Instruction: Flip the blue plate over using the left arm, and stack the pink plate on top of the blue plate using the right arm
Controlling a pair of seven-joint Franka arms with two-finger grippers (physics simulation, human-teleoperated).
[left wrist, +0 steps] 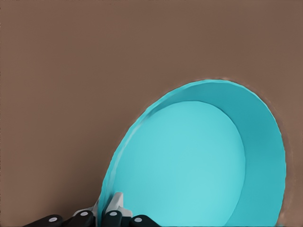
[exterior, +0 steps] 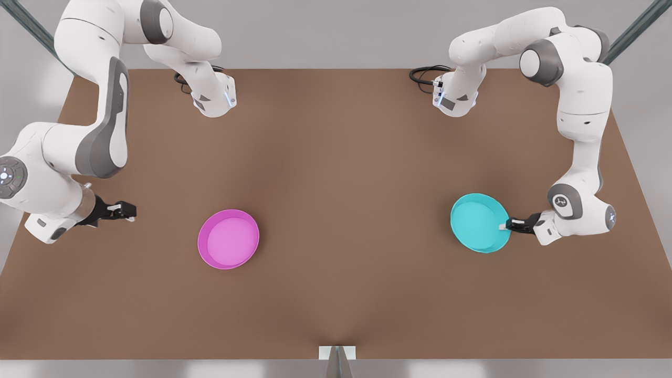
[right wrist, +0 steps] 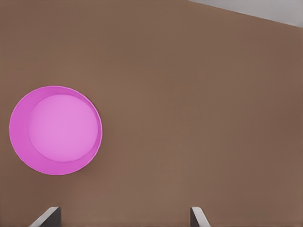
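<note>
From the front view, a brown table [exterior: 336, 157] fills the scene, with a white jointed arm mounted at each far corner. The left arm [exterior: 583, 105] stands on the front view's right, its wide black cable loop showing at the base. Its arm bends down toward the near side, and the left gripper [exterior: 505, 226] is clamped on the rim of the blue plate [exterior: 478, 221]. That plate sits toward the front view's right and looks tilted, its hollow inside facing the camera. The right arm [exterior: 100, 126] stands on the front view's left. The right gripper [exterior: 130, 211] hangs low over the table, well apart from the pink plate [exterior: 228, 239], which lies flat and rim up, left of centre. The two plates are well apart from each other.

From the left wrist view, the blue plate [left wrist: 189, 165] looms close and tipped up on the table [left wrist: 94, 71], its inside and raised rim plainly showing. The left gripper [left wrist: 105, 208] pinches the plate's edge, one pale fingertip [left wrist: 115, 203] lying on the inner side of the rim.

From the right wrist view, the pink plate [right wrist: 55, 130] rests alone on the table [right wrist: 189, 118], lighter pink inside. The right gripper [right wrist: 124, 218] has its two fingers [right wrist: 47, 216] spread wide apart, holding nothing.
</note>
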